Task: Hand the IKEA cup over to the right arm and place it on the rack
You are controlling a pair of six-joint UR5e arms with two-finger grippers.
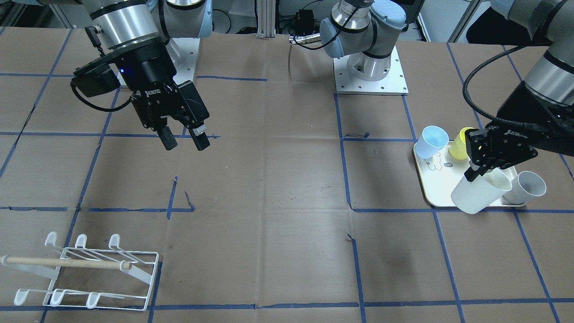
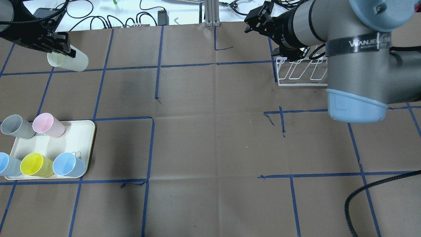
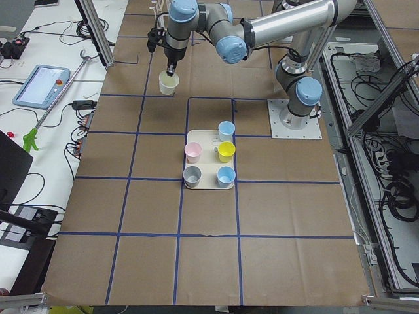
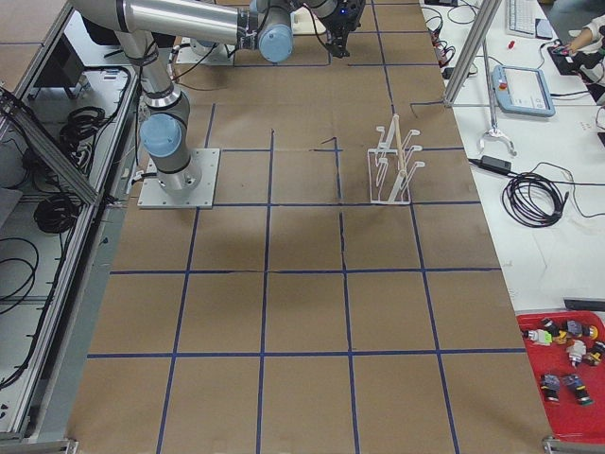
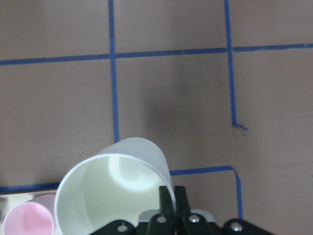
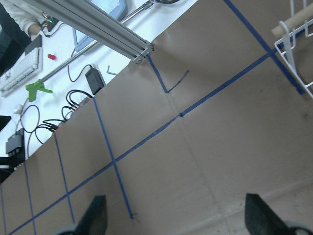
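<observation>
front-facing: left claw (image 1: 474,172) clamped on tilted cup (image 1: 479,196) at rim, cup lifted clear of tray (image 1: 437,184), right claw (image 1: 185,142) wide, well apart from tray, overhead: rack (image 2: 297,75) across tabletop (image 2: 210,131) from tray, left wrist: cup mouth toward camera

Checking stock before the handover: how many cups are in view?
6. On the tray: grey cup, pink cup, yellow cup, blue cup, second blue cup. The left gripper holds the pale cup off the tray.

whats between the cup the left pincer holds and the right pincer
Only bare paper with blue tape lines lies between the cup and the right pincer; the front-facing view shows it.
</observation>
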